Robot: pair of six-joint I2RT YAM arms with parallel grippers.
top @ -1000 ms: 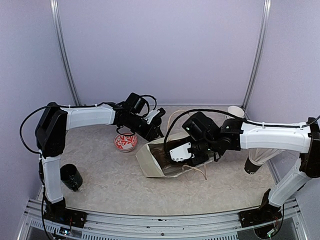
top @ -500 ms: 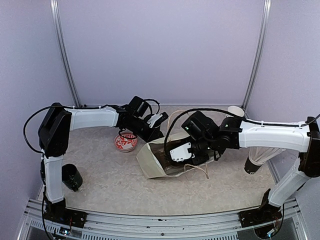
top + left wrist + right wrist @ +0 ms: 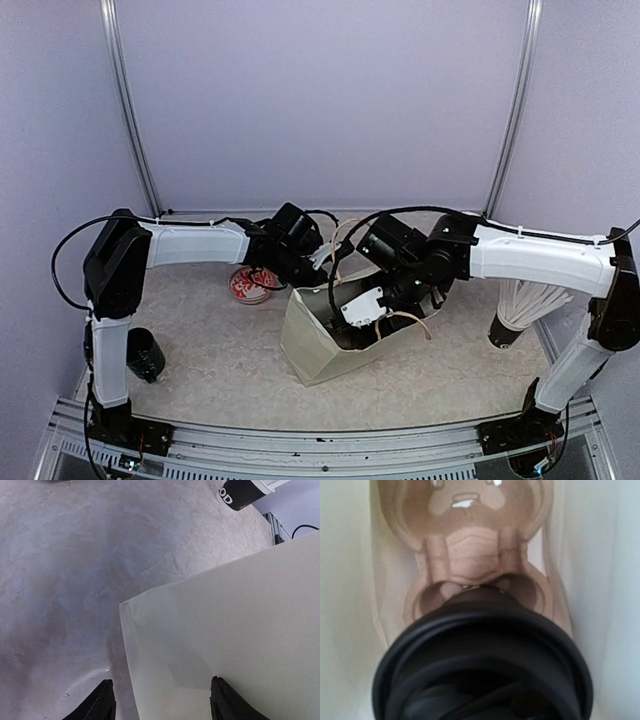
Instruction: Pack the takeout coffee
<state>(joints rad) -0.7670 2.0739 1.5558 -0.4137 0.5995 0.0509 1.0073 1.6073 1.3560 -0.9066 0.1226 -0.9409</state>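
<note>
The takeout coffee (image 3: 485,670), a black cup with its black lid on, fills the lower half of the right wrist view, hiding my right fingers, which hold it. It hangs inside the cream paper bag (image 3: 325,345), just above a brown cardboard cup carrier (image 3: 470,555) on the bag's floor. From above, my right gripper (image 3: 375,303) reaches down into the bag's open top. My left gripper (image 3: 322,262) sits at the bag's rear left corner, open, with the bag's side panel (image 3: 225,630) spread below its fingers (image 3: 104,701).
A red patterned bowl (image 3: 250,284) lies left of the bag, under the left arm. A black cup (image 3: 143,355) stands by the left arm's base. A black cup of white sticks (image 3: 512,312) stands at the right. The bag's string handles (image 3: 405,322) hang over its rim.
The bag has gone from lying on its side to leaning partway upright. The right gripper stays inside. The left gripper moved right to the bag's rear corner.
</note>
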